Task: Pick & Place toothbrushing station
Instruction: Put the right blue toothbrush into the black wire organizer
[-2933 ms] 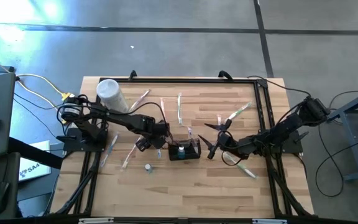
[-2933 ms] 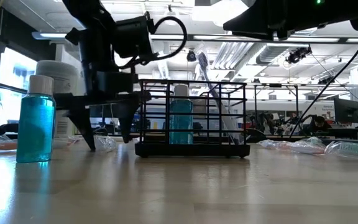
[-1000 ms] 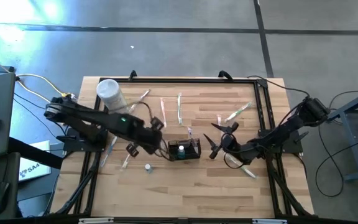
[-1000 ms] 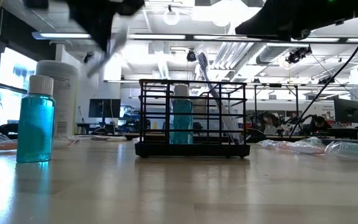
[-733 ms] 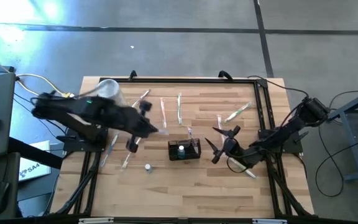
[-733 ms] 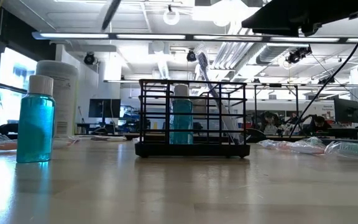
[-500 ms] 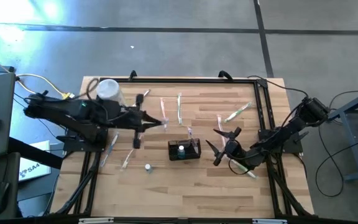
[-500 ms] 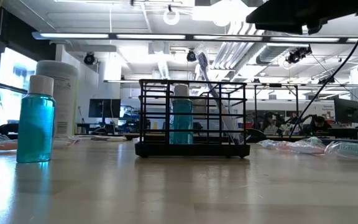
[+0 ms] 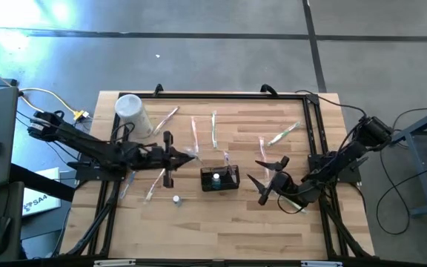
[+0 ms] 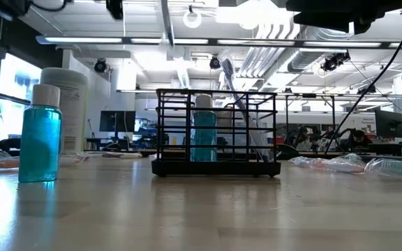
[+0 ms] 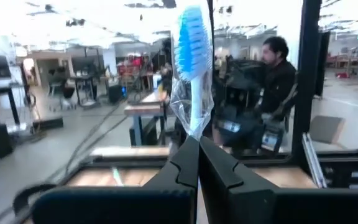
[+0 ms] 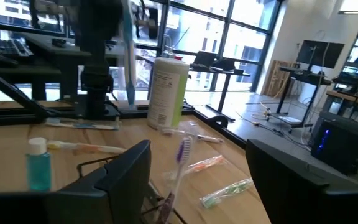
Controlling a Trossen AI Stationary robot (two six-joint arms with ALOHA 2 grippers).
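Observation:
The toothbrushing station, a black wire holder (image 9: 219, 179) (image 10: 217, 132), stands on the table's middle with a blue bottle (image 10: 202, 132) and a purple toothbrush (image 12: 178, 163) in it. My left gripper (image 9: 186, 154) (image 11: 197, 144) is to the holder's left, raised above the table and pointing about level. It is shut on a clear-wrapped toothbrush with blue bristles (image 11: 190, 68) (image 12: 128, 59). My right gripper (image 9: 267, 180) (image 12: 199, 155) stands open just right of the holder, with nothing between its fingers. My left gripper pinches the wrapped toothbrush between its two fingertips (image 11: 185, 155), on the wrapper just below the brush head (image 11: 194, 127). The fingers come about level from the table's left and lie across the brush. It stands upright, head up, lifted clear of the table.
A tall white canister (image 9: 130, 110) (image 10: 65, 104) stands at the far left. A small blue bottle (image 9: 176, 199) (image 10: 40, 132) stands near the holder's left. Several wrapped toothbrushes (image 9: 212, 130) (image 9: 282, 135) lie scattered on the far half and by both arms.
My left gripper, now shut, has swung up from beside the holder, drawn back toward the table's left and far side, then come part way back. It has turned from pointing down to about level. My right gripper has drifted a little toward the near edge.

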